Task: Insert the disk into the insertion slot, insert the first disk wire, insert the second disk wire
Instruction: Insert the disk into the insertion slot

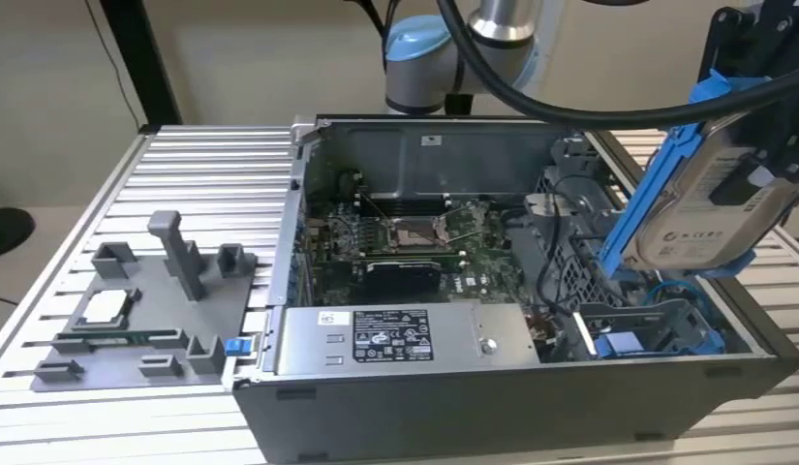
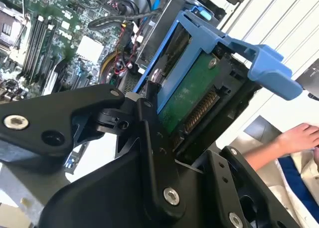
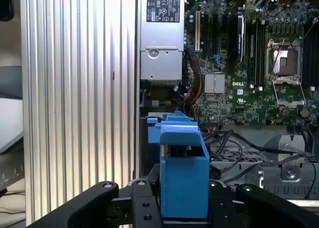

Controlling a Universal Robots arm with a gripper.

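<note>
The disk (image 1: 696,208), silver-grey with a white label and a blue carrier frame, hangs tilted in the air over the open computer case, at the exterior view's right. My gripper (image 1: 758,160) is shut on it from above. In the second wrist view the disk's (image 2: 192,103) green circuit side and connector face the camera between the black fingers (image 2: 149,106). In the first wrist view the blue carrier (image 3: 183,170) sits clamped in my gripper (image 3: 184,205). The insertion slot (image 1: 645,334), grey metal with blue rails, lies below the disk in the case's near right corner. Which cables are the disk wires I cannot tell.
A grey power supply box (image 1: 399,339) with a white sticker fills the case's front, with the green motherboard (image 1: 413,242) behind it. Black cables (image 3: 234,148) run across the perforated bay. A grey fixture tray (image 1: 140,310) sits on the ribbed table. A person's hand (image 2: 299,138) rests outside the case.
</note>
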